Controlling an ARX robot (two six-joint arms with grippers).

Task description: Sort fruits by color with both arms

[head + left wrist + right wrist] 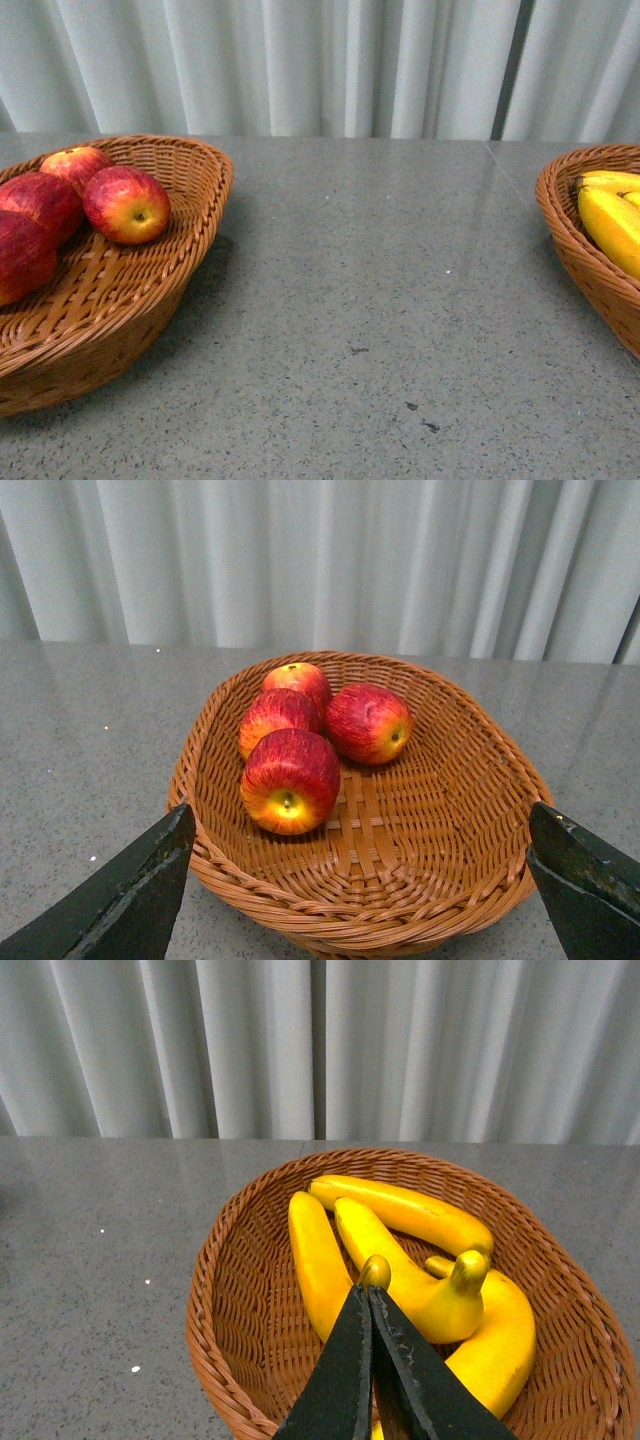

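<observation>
Sort looks done: four apples (pixel 290 780) sit in the left basket (pixel 470 810), bananas (pixel 400 1210) in the right basket (pixel 230 1310), and the table (pixel 380 300) between them is bare. My left claw (pixel 360 880) is spread wide and empty above the apple basket. My right claw (pixel 372 1360) is pinched together on nothing, over the bananas. Best move now, I'd say: lift both straight up, clear of the rims, don't nudge fruit.

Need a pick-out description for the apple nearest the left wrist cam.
Start at the oval woven wicker basket on the grey stone table. Four glossy red apples cluster at one end of it. The target apple sits nearest the camera, its yellow stem end facing the lens, unlike the three behind.
</observation>
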